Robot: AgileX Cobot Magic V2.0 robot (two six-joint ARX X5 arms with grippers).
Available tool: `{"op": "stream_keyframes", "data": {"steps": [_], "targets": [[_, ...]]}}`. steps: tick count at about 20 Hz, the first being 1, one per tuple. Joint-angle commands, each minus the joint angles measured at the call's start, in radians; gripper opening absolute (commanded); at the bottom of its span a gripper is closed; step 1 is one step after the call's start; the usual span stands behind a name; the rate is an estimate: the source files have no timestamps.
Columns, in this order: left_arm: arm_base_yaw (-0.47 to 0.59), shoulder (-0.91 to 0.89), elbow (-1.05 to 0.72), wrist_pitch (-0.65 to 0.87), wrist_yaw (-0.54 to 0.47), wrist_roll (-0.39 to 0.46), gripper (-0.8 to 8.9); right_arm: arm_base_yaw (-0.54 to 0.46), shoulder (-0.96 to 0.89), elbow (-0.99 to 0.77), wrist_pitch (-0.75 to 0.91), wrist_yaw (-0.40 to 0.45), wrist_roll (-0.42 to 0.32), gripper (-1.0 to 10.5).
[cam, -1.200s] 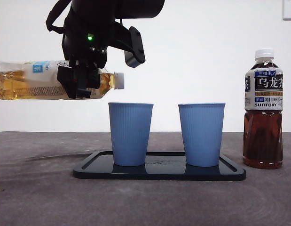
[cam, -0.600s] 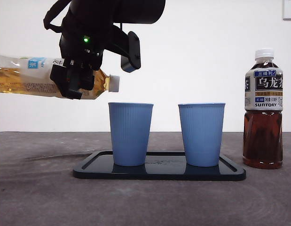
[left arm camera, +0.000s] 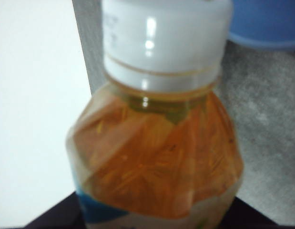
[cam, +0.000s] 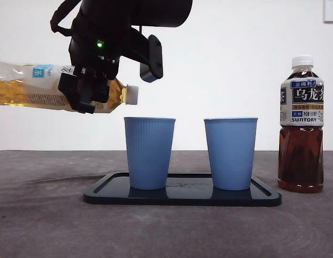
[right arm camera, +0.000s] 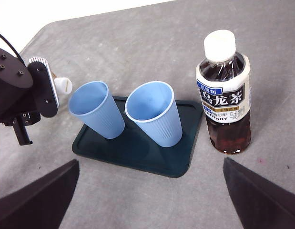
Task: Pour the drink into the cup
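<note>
My left gripper [cam: 85,88] is shut on a bottle of yellow drink [cam: 26,88], held almost on its side high above the table. Its white cap [cam: 132,94] is on and dips slightly, just up and left of the left blue cup [cam: 149,153]. A second blue cup [cam: 231,153] stands beside it on the black tray [cam: 182,196]. The left wrist view is filled by the bottle [left arm camera: 159,162] and its cap [left arm camera: 161,38], with a blue cup rim [left arm camera: 266,21] beyond. My right gripper [right arm camera: 147,200] hangs open high off to the near side of the tray [right arm camera: 137,152], holding nothing.
A capped bottle of dark tea [cam: 301,129] stands upright on the grey table just right of the tray, also seen in the right wrist view [right arm camera: 225,95]. A white wall runs behind the table.
The yellow bottle has tipped from level so that its capped neck points a little downward, and it shifted slightly left. Over the last half second it barely moved. Cups and dark bottle stayed put.
</note>
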Motion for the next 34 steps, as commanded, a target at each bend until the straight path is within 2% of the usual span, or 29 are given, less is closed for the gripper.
{"op": "stream_keyframes", "data": {"steps": [1,3,5,10,14,17,21,23,29,31,34], "targets": [[-0.013,-0.019,0.033,0.004,-0.038,-0.092,1.22,0.004,0.006,0.013,0.006,0.004,-0.013,4.8],[-0.012,-0.054,0.033,0.003,-0.023,-0.151,1.22,0.004,0.006,0.013,0.006,0.004,-0.016,4.8],[-0.008,-0.101,0.033,0.002,0.041,-0.213,1.22,0.004,0.006,0.013,0.004,0.004,-0.016,4.8],[0.038,-0.244,0.033,0.003,0.305,-0.376,1.22,0.004,0.006,0.013,0.002,0.003,-0.061,4.8],[0.164,-0.365,0.029,0.019,0.544,-0.486,1.22,0.004,0.006,0.013,0.002,-0.005,-0.092,4.8],[0.269,-0.456,-0.016,0.118,0.685,-0.496,1.22,0.004,0.006,0.013,0.002,-0.016,-0.093,4.8],[0.374,-0.575,-0.193,0.39,0.861,-0.523,1.22,0.004,0.006,0.013,0.002,-0.083,-0.097,4.8],[0.392,-0.604,-0.303,0.529,0.888,-0.528,1.22,0.004,0.006,0.013,0.002,-0.114,-0.098,4.8],[0.407,-0.588,-0.621,0.988,0.889,-0.61,1.22,0.004,0.006,0.013,-0.013,-0.116,-0.098,4.8],[0.409,-0.561,-0.674,1.087,0.889,-0.631,1.22,0.004,0.006,0.013,-0.013,-0.116,-0.097,4.8],[0.408,-0.511,-0.695,1.155,0.889,-0.651,1.22,0.004,0.006,0.013,-0.013,-0.113,-0.089,4.8]]}}
